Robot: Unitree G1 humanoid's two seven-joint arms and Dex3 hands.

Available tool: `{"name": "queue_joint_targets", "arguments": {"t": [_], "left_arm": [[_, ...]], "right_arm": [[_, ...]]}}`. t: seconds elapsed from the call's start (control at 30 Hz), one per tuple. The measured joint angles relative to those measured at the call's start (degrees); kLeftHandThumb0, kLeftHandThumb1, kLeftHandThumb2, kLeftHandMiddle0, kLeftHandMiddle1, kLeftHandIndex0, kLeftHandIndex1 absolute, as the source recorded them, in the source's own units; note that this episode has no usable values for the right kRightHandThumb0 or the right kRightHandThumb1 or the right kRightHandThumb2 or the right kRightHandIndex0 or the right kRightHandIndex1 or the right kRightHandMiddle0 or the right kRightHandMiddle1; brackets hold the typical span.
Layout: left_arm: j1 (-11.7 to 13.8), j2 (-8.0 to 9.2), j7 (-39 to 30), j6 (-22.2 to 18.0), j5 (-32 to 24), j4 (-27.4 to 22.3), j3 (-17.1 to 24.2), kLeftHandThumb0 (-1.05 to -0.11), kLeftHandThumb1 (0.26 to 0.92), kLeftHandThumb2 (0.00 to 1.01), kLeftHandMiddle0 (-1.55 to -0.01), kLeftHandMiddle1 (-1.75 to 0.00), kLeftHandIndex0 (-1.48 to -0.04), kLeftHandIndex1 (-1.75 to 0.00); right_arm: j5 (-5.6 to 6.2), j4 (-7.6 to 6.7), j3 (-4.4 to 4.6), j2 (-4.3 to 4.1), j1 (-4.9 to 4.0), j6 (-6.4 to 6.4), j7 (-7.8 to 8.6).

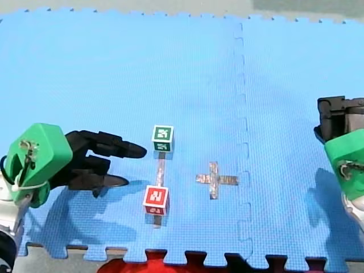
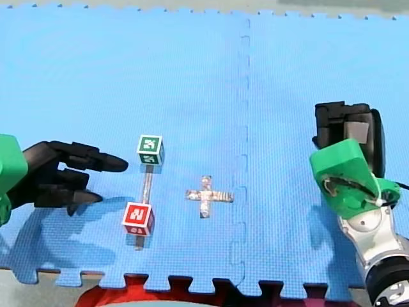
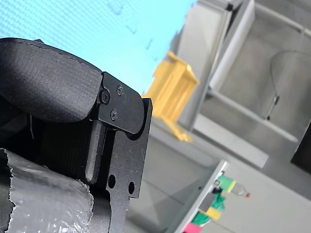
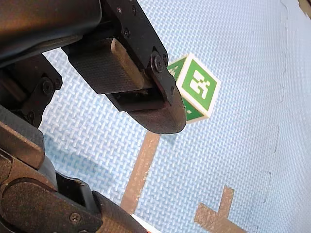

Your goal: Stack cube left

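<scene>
Two cubes sit on the blue foam mat (image 1: 114,68), one green and one red, both standing separately with nothing stacked. The green cube (image 1: 162,138) stands farther from the robot and the red cube (image 1: 156,199) nearer. One straight strip of silver tape (image 1: 161,170) runs between them. There is one more tape mark, a cross (image 1: 215,180), to the right of the strip and well clear of both cubes. The mat is made of two panels, which meet along one toothed seam (image 1: 243,114) to the right of the cross.

The left hand (image 1: 96,165) is over the mat's left part and holds nothing. Its upper fingertip points at the green cube from the side, close to it but with a gap between. In the second wrist view a dark fingertip (image 4: 160,116) overlaps the near edge of the green cube, and tape shows on the mat below it.

The right hand (image 2: 345,128) is above the right panel, well apart from both cubes. It carries nothing that can be seen, and whether it is closed cannot be told.
</scene>
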Motion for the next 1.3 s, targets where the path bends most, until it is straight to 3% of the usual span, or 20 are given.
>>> {"name": "queue_joint_targets", "arguments": {"t": [0.33, 0.53, 0.67, 0.8, 1.03, 1.3], "left_arm": [[0.23, -2.28, 6.85, -2.77, 0.07, 1.51, 0.62, -0.825, 0.653, 0.0, -0.95, -1.75, -0.82, 0.0], [0.58, -2.7, 8.97, -4.17, 0.44, 1.6, 0.58, -0.805, 0.651, 0.0, -0.94, -1.75, -0.8, 0.0], [0.26, -1.71, 4.42, -3.13, 1.98, 1.87, -1.32, -0.841, 0.674, 0.01, -0.93, -1.75, -0.61, 0.0], [-0.83, 0.09, 0.77, -3.09, 3.82, 1.5, -3.26, -0.879, 0.689, 0.01, -0.92, -1.75, -0.58, 0.0], [-1.47, 0.41, 0.13, -3.0, 5.07, 0.97, -4.6, -0.909, 0.685, 0.0, -0.92, -1.75, -0.57, 0.0], [-3.66, 1.48, -6.13, 0.93, 5.54, 0.97, -6.2, -0.925, 0.681, 0.0, -0.89, -1.75, -0.45, 0.0]], "right_arm": [[-0.19, -0.19, 0.04, -0.01, 0.0, 0.07, -0.23], [-0.19, -0.37, 0.04, -0.02, 0.01, 0.07, -0.23], [-0.21, -0.43, 0.04, -0.02, 0.01, 0.08, -0.24], [-0.23, -0.46, 0.04, -0.06, 0.01, 0.08, -0.33], [-0.27, -0.47, 0.05, -0.12, 0.01, 0.14, -0.59], [-0.23, -0.6, 0.02, -0.17, 0.0, 0.24, -0.59]]}}
